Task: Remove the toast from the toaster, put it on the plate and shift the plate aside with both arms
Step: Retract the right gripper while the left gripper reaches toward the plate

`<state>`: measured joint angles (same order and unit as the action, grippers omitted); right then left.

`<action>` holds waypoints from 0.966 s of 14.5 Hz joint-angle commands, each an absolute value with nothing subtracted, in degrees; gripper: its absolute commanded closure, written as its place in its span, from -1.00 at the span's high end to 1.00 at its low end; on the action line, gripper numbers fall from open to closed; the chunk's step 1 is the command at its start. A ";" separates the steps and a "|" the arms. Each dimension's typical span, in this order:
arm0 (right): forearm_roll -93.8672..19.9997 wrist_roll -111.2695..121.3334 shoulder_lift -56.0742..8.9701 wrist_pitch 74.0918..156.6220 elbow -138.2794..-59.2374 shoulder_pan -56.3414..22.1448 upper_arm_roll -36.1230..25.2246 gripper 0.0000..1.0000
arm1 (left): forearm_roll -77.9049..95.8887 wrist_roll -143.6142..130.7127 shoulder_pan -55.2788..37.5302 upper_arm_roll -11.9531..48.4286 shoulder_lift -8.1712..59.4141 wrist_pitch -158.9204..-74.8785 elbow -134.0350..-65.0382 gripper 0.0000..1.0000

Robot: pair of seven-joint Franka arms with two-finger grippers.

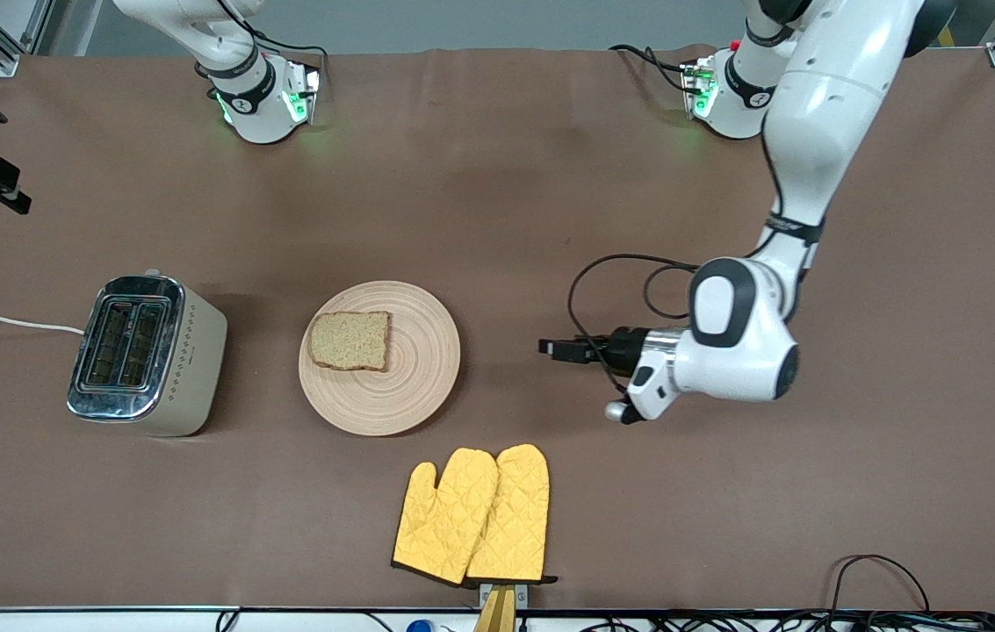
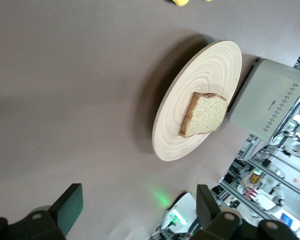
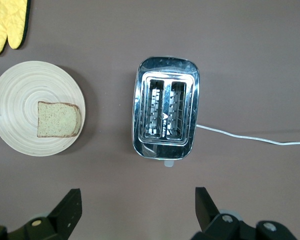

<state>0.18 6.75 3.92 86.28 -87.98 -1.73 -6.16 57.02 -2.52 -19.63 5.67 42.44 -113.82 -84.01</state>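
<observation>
Resting on the plate at mid-frame in the front view, the toast sits off-centre, toward the toaster, whose two slots look empty from above. So the lifting seems done and the plate has yet to be moved aside.

The left gripper hangs low, right of centre in that view, pointed at the plate's rim with its jaws spread wide and nothing between them. The right gripper shows at the far left edge of the front view, high over the toaster, jaws likewise wide and empty; where it sits over the table I can only roughly judge.

What worries me is the rim. The plate is flat and thin, so a finger coming in too high would shove it toward the toaster rather than grip it. If one arm lifts or pulls first, the plate could tip and the toast slide off. The mitts, lower centre, lie near the plate and could catch it.
</observation>
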 commanded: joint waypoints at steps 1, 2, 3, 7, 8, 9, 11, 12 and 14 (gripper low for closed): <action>1.76 4.40 2.47 85.87 -85.88 -2.37 -5.89 1.00 | 62.91 -0.97 -23.63 5.45 45.95 -118.19 -82.09 1.00; 1.76 4.48 1.68 85.70 -84.65 -2.29 -5.89 1.00 | 65.10 0.60 -24.60 5.54 47.27 -120.13 -81.83 1.00; 1.67 4.48 1.32 85.61 -84.03 -2.29 -5.98 1.00 | 68.26 3.05 -25.74 5.71 48.50 -121.63 -81.30 1.00; 1.32 4.31 1.23 85.52 -84.11 -1.94 -5.71 1.00 | 76.72 8.26 -29.43 5.71 51.14 -126.38 -81.21 1.00; 1.23 4.31 1.14 85.60 -84.11 -1.32 -5.10 1.00 | 77.25 8.35 -30.31 5.71 51.59 -127.43 -81.12 1.00; 1.23 4.31 1.23 85.61 -84.02 0.16 -3.71 1.00 | 77.60 9.22 -30.67 5.71 52.37 -129.27 -81.04 1.00; 1.49 3.96 0.88 85.52 -83.85 3.68 0.42 1.00 | 79.53 11.42 -31.63 5.80 54.39 -131.22 -79.64 1.00; 1.67 4.04 0.79 85.43 -83.76 4.39 1.14 1.00 | 80.67 11.51 -32.34 5.71 54.93 -131.48 -78.93 1.00; 1.06 3.61 0.88 84.29 -83.06 4.92 1.32 1.00 | 81.12 11.51 -33.39 5.80 56.16 -133.67 -77.79 1.00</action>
